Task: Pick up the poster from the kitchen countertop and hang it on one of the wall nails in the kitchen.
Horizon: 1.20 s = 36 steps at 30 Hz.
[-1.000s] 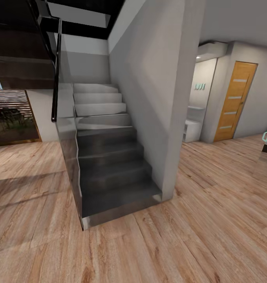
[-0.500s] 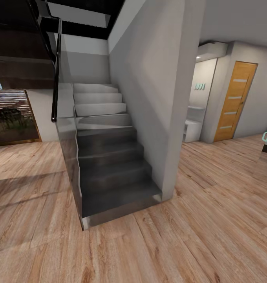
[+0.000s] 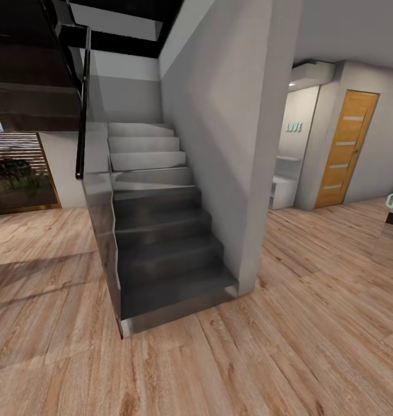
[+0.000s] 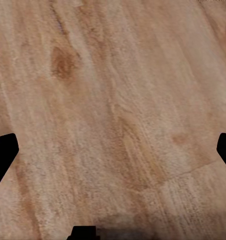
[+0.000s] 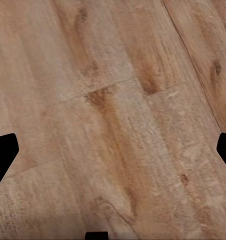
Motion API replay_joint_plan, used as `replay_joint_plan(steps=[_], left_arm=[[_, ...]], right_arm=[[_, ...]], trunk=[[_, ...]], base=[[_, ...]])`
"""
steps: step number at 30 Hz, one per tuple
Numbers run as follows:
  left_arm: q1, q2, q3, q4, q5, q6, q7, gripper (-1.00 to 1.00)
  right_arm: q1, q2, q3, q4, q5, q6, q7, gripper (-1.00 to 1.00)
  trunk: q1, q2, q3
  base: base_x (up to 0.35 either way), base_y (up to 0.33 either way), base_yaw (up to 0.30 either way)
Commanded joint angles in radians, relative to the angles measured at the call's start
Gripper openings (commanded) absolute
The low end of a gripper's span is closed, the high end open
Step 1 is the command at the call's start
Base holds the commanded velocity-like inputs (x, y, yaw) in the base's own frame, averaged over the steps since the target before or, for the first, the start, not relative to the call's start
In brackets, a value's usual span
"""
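On the wooden plank floor (image 3: 312, 323) before a dark staircase (image 3: 162, 242) with a glass balustrade (image 3: 98, 196), a wooden door (image 3: 345, 147) off right; left hand (image 4: 113, 150) and right hand (image 5: 113, 150) spread wide over bare planks, pinching nothing; no telling where the poster lies.

Home interior, hallway by a staircase.
Wood-plank floor (image 3: 312, 323) throughout; grey staircase (image 3: 162, 231) with glass balustrade (image 3: 98, 190) and black handrail (image 3: 82, 104) going up beside a white wall (image 3: 219, 144). Orange wooden door (image 3: 347, 147) with glazed strips at right, alcove beside it with teal "LOVE" lettering (image 3: 295, 127) and white shelving (image 3: 284, 188). Slatted window (image 3: 17, 173) with greenery at left. Wrist views: same plank flooring.
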Motion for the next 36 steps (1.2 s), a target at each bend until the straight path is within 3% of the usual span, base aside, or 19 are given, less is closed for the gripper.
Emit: replay_joint_plan(steps=[1,23,36], left_arm=[[0.000,0.000,0.001,-0.001,0.000,-0.002,0.000,1.00],[0.000,0.000,0.001,0.002,0.000,-0.002,0.001,1.00],[0.000,0.000,0.003,0.002,0.000,-0.002,0.002,1.00]], right_arm=[[0.000,0.000,0.000,0.001,0.001,-0.003,0.000,1.00],[0.000,0.005,0.006,0.001,0.002,-0.004,-0.003,1.00],[0.000,0.005,0.006,0.001,0.002,-0.004,-0.003,1.00]], trunk=[[0.000,0.000,-0.001],[0.000,0.000,-0.001],[0.000,0.000,-0.001]], base=[[0.000,0.000,0.013],[0.000,0.002,0.285],[0.000,0.243,0.198]])
